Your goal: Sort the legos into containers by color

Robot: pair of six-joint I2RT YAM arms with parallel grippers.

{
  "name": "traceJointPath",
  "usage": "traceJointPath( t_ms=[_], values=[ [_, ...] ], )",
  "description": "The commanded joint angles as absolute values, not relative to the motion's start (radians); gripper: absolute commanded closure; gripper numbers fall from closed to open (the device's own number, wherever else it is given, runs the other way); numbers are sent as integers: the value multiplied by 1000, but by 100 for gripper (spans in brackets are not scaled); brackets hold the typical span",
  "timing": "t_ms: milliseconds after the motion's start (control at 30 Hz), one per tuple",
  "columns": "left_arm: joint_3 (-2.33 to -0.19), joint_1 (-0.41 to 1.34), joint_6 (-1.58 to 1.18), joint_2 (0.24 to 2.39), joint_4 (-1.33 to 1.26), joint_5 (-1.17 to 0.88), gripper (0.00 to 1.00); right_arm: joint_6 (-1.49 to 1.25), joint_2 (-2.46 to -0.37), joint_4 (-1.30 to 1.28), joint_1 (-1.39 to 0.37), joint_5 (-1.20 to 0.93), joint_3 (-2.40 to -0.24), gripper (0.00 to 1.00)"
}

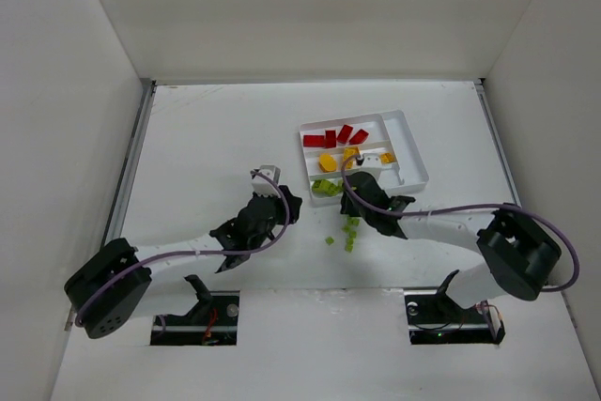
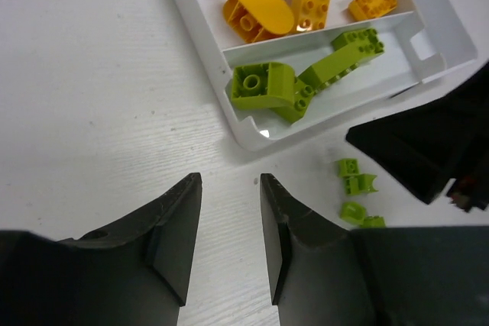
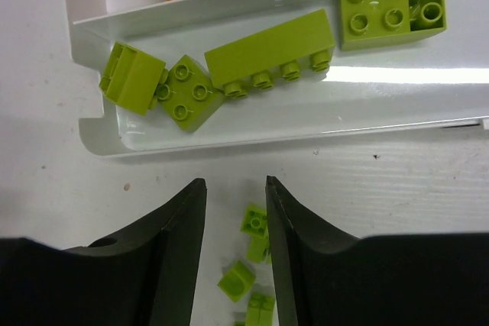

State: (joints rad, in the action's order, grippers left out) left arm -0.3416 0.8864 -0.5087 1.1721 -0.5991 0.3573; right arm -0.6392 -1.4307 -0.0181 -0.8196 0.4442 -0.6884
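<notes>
Since green cubes (image 3: 254, 221) are left at six o'clock of the tray (image 3: 344, 129), the right gripper (image 3: 233, 188) is held spread over them. Descent is probably required.

The white surface (image 1: 216, 138) carries a white compartmented tray (image 1: 415, 146) and, just beside its near edge, a small scatter of tiny lime-green lego cubes (image 1: 350, 230).

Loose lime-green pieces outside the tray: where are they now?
In the top external view the loose lime-green pieces lie on the table right of centre, just outside the tray beside its green slot; the right claw hovers open over them.
</notes>
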Motion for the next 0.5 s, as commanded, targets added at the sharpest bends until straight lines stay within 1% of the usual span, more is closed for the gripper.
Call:
traceJointPath(
  t_ms=[0, 233, 467],
  values=[
    [-342, 881, -495, 1149, -710, 330, 66, -644, -1462, -43, -828, 443, -735, 57],
    [-370, 913, -489, 1212, -713, 325, 64, -681, -1483, -81, -834, 492, -719, 55],
    [-382, 920, -494, 1249, -713, 325, 63, -709, -1497, -89, -870, 468, -709, 57]
  ],
)
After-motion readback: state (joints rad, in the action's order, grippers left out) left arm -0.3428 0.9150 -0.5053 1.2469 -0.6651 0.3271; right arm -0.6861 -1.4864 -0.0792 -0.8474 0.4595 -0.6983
